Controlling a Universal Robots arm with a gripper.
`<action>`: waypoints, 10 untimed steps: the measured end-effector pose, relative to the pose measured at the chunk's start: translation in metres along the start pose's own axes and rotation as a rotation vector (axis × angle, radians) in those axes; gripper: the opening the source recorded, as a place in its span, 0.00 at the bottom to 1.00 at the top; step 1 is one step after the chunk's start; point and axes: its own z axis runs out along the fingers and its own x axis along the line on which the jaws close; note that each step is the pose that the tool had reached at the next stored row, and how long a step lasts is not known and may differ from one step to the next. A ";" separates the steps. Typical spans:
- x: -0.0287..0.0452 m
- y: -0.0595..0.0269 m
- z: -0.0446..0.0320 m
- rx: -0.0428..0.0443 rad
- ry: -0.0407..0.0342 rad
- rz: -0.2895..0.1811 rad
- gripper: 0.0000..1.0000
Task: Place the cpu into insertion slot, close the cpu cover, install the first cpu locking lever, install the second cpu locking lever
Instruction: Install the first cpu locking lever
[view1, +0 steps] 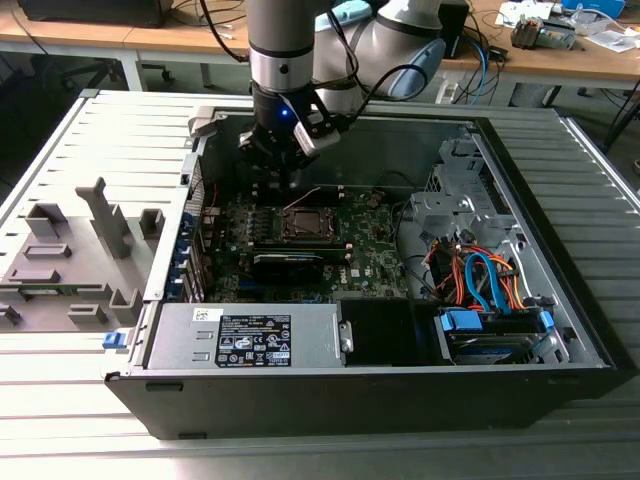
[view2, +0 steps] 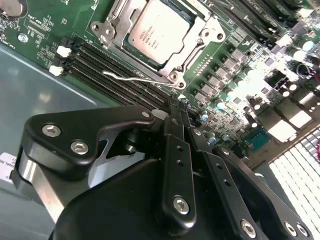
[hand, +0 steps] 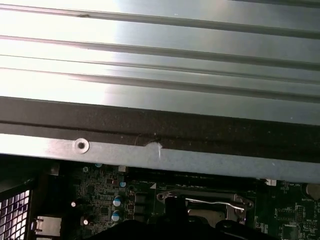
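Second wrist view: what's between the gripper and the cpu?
In the second wrist view, long black memory slots and a thin wire locking lever lie between the gripper and the cpu, which sits under the cpu cover.

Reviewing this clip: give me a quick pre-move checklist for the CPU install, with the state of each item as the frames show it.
1. cpu seated in the insertion slot: ok, its silver top lies flat inside the socket in the second wrist view.
2. cpu cover closed over the chip: ok, the frame lies around the chip.
3. locking lever hooked down: cannot tell; a wire lever lies beside the socket along the memory slots.
4. gripper empty: ok, fingers together with nothing between them.
5. Gripper position: ok, over the motherboard near the socket in the exterior view.
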 end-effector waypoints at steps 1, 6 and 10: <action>-0.0007 0.0009 0.0025 -0.0001 0.0003 0.000 0.11; -0.0027 0.0017 0.0100 0.0000 0.0006 0.000 0.11; -0.0050 0.0013 0.0162 0.0010 0.0014 -0.001 0.11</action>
